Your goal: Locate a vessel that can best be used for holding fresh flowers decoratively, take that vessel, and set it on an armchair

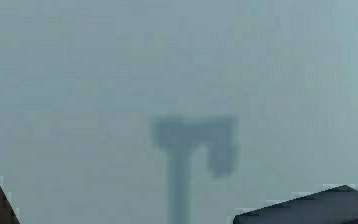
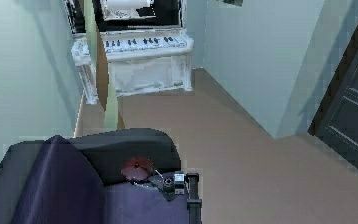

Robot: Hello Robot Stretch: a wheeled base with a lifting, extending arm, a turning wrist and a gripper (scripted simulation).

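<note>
Hand [image 2: 159, 180] at armchair [image 2: 107, 145], reddish thing [image 2: 137, 167] near it. I can't tell hand's grip or hold. My guess: fetch done, set-down unconfirmed.

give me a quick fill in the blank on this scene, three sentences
1. The piano by the far wall is ____ in colour.
2. The dark armchair sits at the arm side view's bottom ____ corner.
3. The dark door stands at that view's ____ edge.
Missing words: white; left; right
</note>
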